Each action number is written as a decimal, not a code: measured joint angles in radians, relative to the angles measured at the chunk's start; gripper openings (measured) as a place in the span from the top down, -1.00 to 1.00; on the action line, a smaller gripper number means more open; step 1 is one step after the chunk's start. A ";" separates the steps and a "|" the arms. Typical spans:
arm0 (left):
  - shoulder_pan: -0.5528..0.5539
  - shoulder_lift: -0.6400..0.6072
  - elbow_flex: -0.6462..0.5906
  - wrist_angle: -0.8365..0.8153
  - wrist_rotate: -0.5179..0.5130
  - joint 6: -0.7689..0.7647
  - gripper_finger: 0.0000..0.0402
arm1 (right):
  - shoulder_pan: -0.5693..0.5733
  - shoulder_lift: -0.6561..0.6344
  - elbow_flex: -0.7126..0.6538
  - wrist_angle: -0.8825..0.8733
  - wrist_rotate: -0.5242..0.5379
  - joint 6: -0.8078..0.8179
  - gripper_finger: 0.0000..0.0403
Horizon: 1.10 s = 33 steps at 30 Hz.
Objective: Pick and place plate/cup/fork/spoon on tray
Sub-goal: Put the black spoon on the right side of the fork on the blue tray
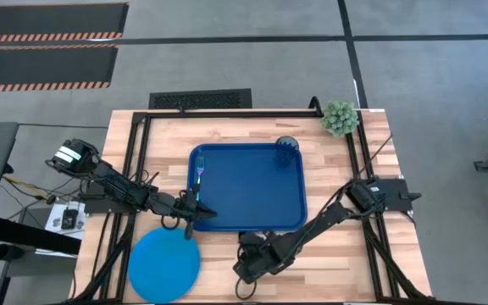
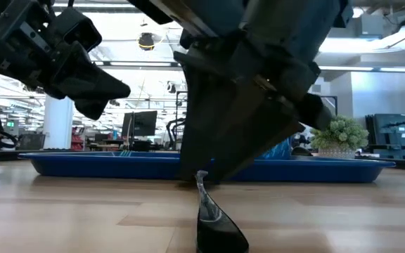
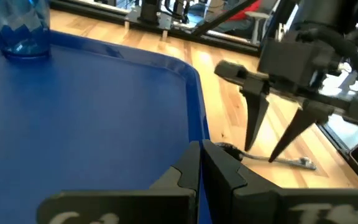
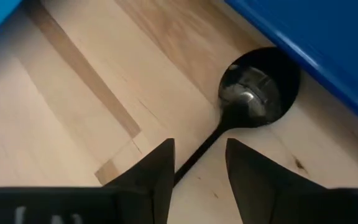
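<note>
Spoon on counter, right gripper poised over its handle.

Left to right: plate (image 1: 164, 263) on counter; left gripper (image 1: 195, 206) at tray (image 1: 252, 195) edge, fingers pressed together; fork (image 1: 200, 174) and cup (image 1: 287, 150) on tray; right gripper (image 4: 199, 168), fingers spread, straddled spoon (image 4: 244, 102) lying beside tray. Spoon judged light, stiff, slippery, low-lying; best taken mid-handle.

One tray (image 1: 252, 199), one plate (image 1: 164, 263), one cup (image 1: 287, 150), one fork (image 1: 199, 176), one spoon (image 4: 241, 106), one small potted plant (image 1: 340, 118), two robot arms.
</note>
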 joint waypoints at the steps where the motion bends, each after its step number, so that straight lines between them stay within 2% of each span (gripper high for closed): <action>1: 0.000 0.000 0.000 0.005 -0.005 -0.003 1.00 | -0.005 0.007 0.006 0.001 0.001 0.004 0.22; 6: 0.000 0.000 0.000 0.014 -0.022 -0.013 1.00 | -0.012 0.014 0.007 -0.024 0.001 0.010 0.35; 14: 0.000 0.000 0.000 0.014 -0.029 -0.016 1.00 | -0.014 0.015 0.007 -0.044 0.008 0.003 0.73; 19: 0.000 0.000 0.000 0.015 -0.034 -0.021 1.00 | -0.014 0.015 0.007 -0.043 0.008 -0.017 0.89; 25: 0.000 0.000 0.000 0.015 -0.036 -0.023 1.00 | -0.009 0.014 0.007 -0.050 -0.015 -0.046 0.90; 33: 0.000 0.000 0.000 0.014 -0.036 -0.028 1.00 | -0.008 0.002 0.006 -0.050 -0.036 -0.171 0.90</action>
